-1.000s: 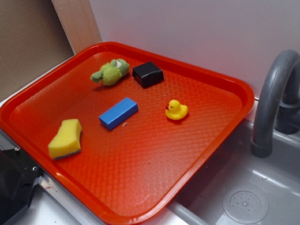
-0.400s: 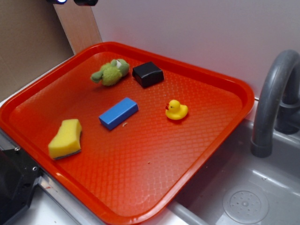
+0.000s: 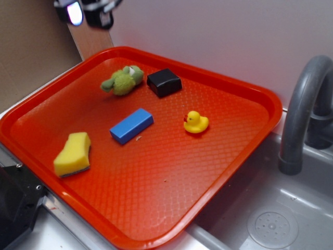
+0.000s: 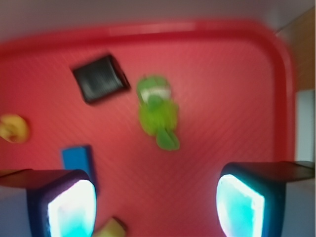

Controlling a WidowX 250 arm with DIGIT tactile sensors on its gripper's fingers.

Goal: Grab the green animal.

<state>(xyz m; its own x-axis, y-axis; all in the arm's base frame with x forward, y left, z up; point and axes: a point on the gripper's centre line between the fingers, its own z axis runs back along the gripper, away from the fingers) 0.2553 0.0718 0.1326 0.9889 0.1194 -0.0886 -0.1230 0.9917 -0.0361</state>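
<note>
The green animal (image 3: 123, 80) is a small fuzzy plush lying near the far left corner of the red tray (image 3: 229, 172), just left of a black block (image 3: 164, 82). In the wrist view the green animal (image 4: 159, 110) lies ahead of the jaws, blurred by motion. My gripper (image 3: 87, 11) hangs high above the tray's far left corner, at the top edge of the exterior view. It is open: the two glowing pads (image 4: 71, 208) stand wide apart with only tray between them. My gripper (image 4: 155, 207) holds nothing.
On the tray also lie a blue block (image 3: 131, 125), a yellow rubber duck (image 3: 195, 122) and a yellow sponge (image 3: 73, 154). A grey faucet (image 3: 302, 109) and sink (image 3: 270, 224) sit to the right. A wall stands right behind the tray.
My gripper has come down into the exterior view at the top left; a second ago it was out of frame. The objects on the tray have not moved.
</note>
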